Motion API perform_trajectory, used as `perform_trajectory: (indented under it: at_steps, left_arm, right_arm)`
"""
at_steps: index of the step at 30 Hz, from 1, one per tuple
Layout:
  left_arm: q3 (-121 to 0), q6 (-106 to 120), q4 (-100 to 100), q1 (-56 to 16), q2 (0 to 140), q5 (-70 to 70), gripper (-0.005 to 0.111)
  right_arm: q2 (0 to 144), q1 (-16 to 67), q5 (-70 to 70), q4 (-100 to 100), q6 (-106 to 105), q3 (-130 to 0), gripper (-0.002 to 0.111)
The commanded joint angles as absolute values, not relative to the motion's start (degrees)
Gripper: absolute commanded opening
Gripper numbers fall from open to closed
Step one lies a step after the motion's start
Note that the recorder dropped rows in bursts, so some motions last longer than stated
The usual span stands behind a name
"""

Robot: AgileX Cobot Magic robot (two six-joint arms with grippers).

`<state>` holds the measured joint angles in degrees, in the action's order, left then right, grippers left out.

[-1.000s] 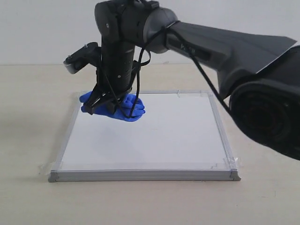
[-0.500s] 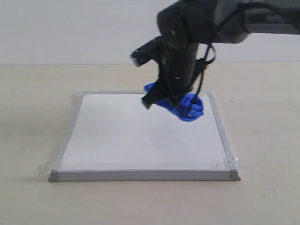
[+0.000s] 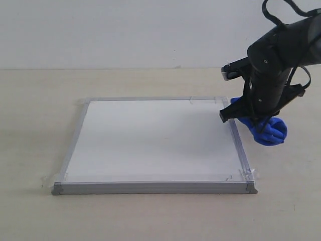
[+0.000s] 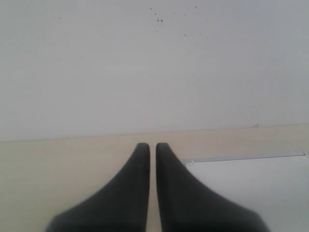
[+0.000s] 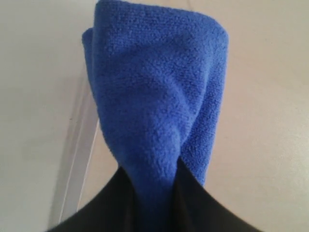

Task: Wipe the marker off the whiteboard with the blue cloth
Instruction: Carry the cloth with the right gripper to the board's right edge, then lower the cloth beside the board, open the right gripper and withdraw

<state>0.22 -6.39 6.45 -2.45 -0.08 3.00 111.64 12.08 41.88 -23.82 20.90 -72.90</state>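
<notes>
My right gripper (image 3: 249,116) is pinched tight on a fold of the cloth (image 3: 266,130), and the bundle hangs just outside the board (image 3: 155,140), past its right rail. I cannot tell whether it touches the table (image 3: 150,216). From the exterior view I find no red marker line on the white surface. That is my first worry: the line is faint, and this camera could miss a leftover, so I might call the job done too soon. If I go back for another pass, the low cloth or a fingertip could snag the raised rail and shove the board, straining the tape at its corners. The right wrist view shows only a narrow pleat between the jaws, so a hard drag might pull the cloth free. Pressing too low would put bare fingers on the board instead of fabric. My left gripper (image 4: 152,147) is nearly closed with only a slit, holding nothing, well above the table and out of the exterior view.
</notes>
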Motion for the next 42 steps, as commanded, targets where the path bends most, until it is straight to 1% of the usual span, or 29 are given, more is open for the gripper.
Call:
perform_trajectory:
  at_steps: [1, 7, 10, 15, 17, 19, 20, 22, 23, 25, 26, 33, 34, 36, 39, 40, 41, 42]
  left_arm:
    - [0.0, -6.46, 6.51, -2.65, 0.0, 2.96, 0.004]
    - [0.0, -6.46, 6.51, -2.65, 0.0, 2.96, 0.004]
    - [0.0, -6.46, 6.51, -2.65, 0.0, 2.96, 0.004]
    - [0.0, -6.46, 6.51, -2.65, 0.0, 2.96, 0.004]
    - [0.0, -6.46, 6.51, -2.65, 0.0, 2.96, 0.004]
    - [0.0, -6.46, 6.51, -2.65, 0.0, 2.96, 0.004]
    - [0.0, -6.46, 6.51, -2.65, 0.0, 2.96, 0.004]
    - [0.0, -6.46, 6.51, -2.65, 0.0, 2.96, 0.004]
    - [0.0, -6.46, 6.51, -2.65, 0.0, 2.96, 0.004]
    - [0.0, -6.46, 6.51, -2.65, 0.0, 2.96, 0.004]
    - [0.0, -6.46, 6.51, -2.65, 0.0, 2.96, 0.004]
    - [0.0, -6.46, 6.51, -2.65, 0.0, 2.96, 0.004]
    - [0.0, -6.46, 6.51, -2.65, 0.0, 2.96, 0.004]
    - [0.0, -6.46, 6.51, -2.65, 0.0, 2.96, 0.004]
    - [0.0, -6.46, 6.51, -2.65, 0.0, 2.96, 0.004]
    - [0.0, -6.46, 6.51, -2.65, 0.0, 2.96, 0.004]
    - [0.0, -6.46, 6.51, -2.65, 0.0, 2.96, 0.004]
    - [0.0, -6.46, 6.51, -2.65, 0.0, 2.96, 0.004]
  right_arm:
    - [110.92, 11.84, 44.34, -26.73, 26.34, -72.42, 0.0]
    - [112.0, 11.84, 39.31, -28.91, 29.98, -68.68, 0.0]
    - [113.72, 11.84, 40.26, -31.61, 32.5, -68.56, 0.0]
    - [113.98, 11.94, 37.42, -31.0, 35.58, -68.56, 0.0]
    - [113.98, 11.94, 36.91, -29.98, 33.41, -68.56, 0.003]
    - [113.98, 11.94, 36.67, -28.15, 31.43, -68.56, 0.023]
    - [113.98, 11.94, 36.67, -27.78, 31.38, -68.56, 0.035]
    - [113.98, 11.94, 36.67, -27.66, 31.38, -68.56, 0.057]
    - [113.98, 11.94, 36.67, -27.59, 31.61, -68.56, 0.065]
    - [113.98, 11.94, 36.52, -27.02, 31.55, -68.56, 0.075]
    - [113.73, 11.94, 36.07, -27.02, 30.97, -68.66, 0.076]
    - [107.81, 11.94, 35.01, -26.87, 29.73, -68.67, 0.075]
    - [106.93, 11.94, 34.73, -26.75, 29.73, -68.67, 0.072]
    - [105.98, 11.94, 34.73, -26.75, 29.73, -68.67, 0.06]
    - [106.35, 11.94, 36.39, -26.75, 29.53, -68.25, 0.03]
    - [106.65, 11.94, 36.16, -26.75, 29.53, -67.37, 0.016]
    - [106.94, 11.94, 35.34, -26.89, 29.53, -66.52, 0.006]
    - [107.07, 11.94, 33.81, -26.9, 29.72, -65.6, 0.0]
